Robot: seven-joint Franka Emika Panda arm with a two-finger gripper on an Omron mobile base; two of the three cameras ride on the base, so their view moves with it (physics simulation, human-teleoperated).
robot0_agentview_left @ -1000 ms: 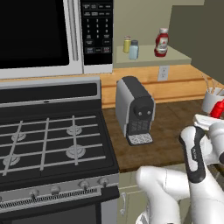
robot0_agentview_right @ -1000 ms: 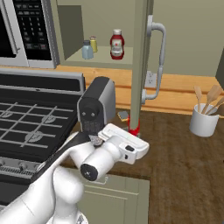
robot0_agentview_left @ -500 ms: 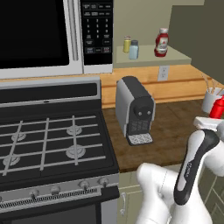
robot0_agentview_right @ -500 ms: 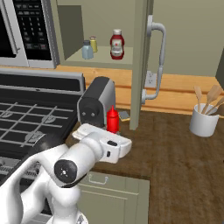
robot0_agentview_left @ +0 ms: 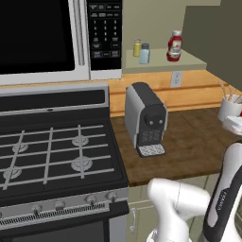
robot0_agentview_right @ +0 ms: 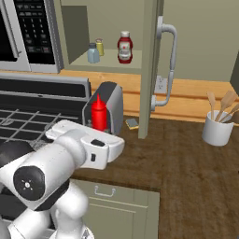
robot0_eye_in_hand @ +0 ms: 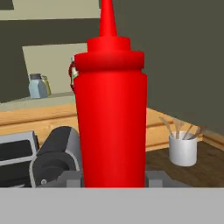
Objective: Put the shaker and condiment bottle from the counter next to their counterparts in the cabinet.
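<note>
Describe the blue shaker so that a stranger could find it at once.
Look at the open cabinet right of the microwave. On its shelf stand two small shakers and a labelled red bottle. The blue shaker is the pale blue one with a grey cap, beside the yellow shaker.

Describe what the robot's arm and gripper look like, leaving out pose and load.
The arm is glossy white, made of rounded tubular links, with a dark round cap on a joint and a small dark rectangular inset on the wrist link. In the left base view one link carries a long dark panel with faint lettering. The gripper has grey fingertips. No cables show.
</note>
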